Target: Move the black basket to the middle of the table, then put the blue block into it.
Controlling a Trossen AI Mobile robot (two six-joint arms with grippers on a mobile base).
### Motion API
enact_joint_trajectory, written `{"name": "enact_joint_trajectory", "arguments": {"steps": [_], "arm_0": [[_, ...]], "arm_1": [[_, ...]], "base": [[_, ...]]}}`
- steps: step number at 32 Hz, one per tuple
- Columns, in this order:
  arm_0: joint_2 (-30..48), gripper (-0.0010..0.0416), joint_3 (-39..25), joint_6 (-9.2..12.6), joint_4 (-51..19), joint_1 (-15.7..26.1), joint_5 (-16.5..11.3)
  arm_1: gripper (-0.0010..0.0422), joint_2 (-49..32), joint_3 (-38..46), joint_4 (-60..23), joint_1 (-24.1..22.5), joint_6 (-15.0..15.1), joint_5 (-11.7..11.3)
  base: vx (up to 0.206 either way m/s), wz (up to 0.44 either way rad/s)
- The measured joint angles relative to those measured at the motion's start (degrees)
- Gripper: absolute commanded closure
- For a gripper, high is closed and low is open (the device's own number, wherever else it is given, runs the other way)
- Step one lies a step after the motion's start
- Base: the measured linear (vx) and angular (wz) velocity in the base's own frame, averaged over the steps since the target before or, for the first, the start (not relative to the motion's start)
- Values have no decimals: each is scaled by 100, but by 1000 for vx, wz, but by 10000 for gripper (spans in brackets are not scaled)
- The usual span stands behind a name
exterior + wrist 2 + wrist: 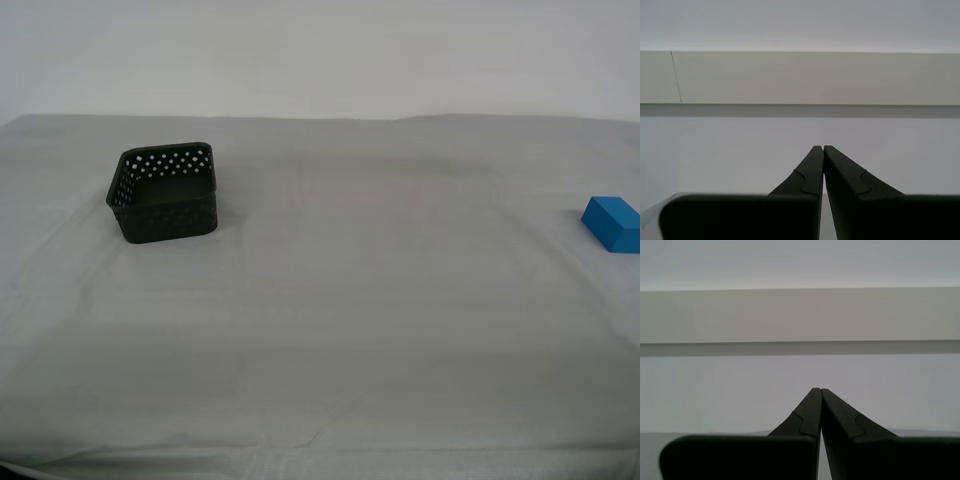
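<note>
The black basket (165, 193) stands upright on the table (330, 320) at the exterior view's left, towards the back. It looks empty. The blue block (613, 223) lies on the cloth at the exterior view's far right edge. Neither arm shows in the exterior view. My first gripper (817, 390) is shut with nothing between its fingers and looks out over the cloth at a pale wall. My second gripper (820, 147) is also shut and empty, facing the same kind of wall. Neither wrist view shows the basket or the block.
The pale cloth is slightly wrinkled, with a fold near the front edge (300, 445). A plain wall (320, 50) rises behind the table's back edge. A pale band (800, 77) runs across the wall in both wrist views.
</note>
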State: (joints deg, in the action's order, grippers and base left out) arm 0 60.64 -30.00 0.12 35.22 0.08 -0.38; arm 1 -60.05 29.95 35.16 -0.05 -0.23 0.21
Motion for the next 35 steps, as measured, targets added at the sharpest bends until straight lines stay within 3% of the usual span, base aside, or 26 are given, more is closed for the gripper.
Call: {"name": "enact_joint_trajectory", "arguments": {"steps": [15,21,29,35], "arm_0": [[-2,405,0,-85,-179,0,0],[-2,405,2,-85,-177,0,0],[-2,405,0,-57,-179,4,0],[0,405,0,-31,-177,11,0]], "arm_1": [[412,0,0,-190,0,-247,0],[412,-44,144,-1832,0,-1117,2],[412,-157,188,-3622,0,-1193,28],[412,-155,216,-4428,0,-1779,131]], "base": [[0,0],[0,0],[0,0],[0,0]]}}
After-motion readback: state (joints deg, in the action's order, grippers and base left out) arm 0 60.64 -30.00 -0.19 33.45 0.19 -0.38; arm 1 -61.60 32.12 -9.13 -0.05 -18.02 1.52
